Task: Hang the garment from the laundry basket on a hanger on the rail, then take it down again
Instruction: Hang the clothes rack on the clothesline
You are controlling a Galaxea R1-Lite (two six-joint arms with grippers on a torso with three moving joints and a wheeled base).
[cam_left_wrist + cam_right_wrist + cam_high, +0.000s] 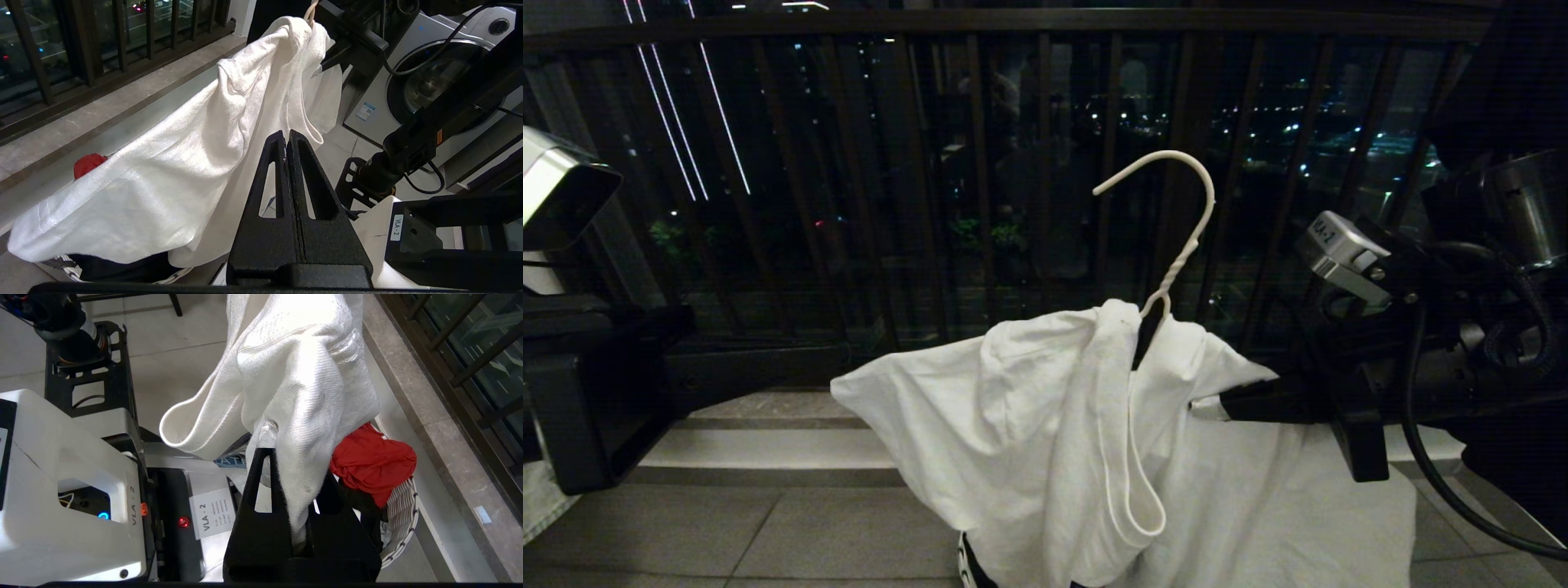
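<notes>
With the shirt (pixel 1045 425) draped over the hanger (pixel 1168 237) above the basket (pixel 402 526), the right gripper (pixel 300 486) clamps shirt and hanger, the left gripper (pixel 288 141) is closed empty; next, probably lift the hook to the unseen rail.

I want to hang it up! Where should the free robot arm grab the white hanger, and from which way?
Probably at the hanger's twisted neck, coming from the robot's left with the shut left tool. The neck and hook stand bare above the T-shirt; the right tool is shut on cloth on the other side.
</notes>
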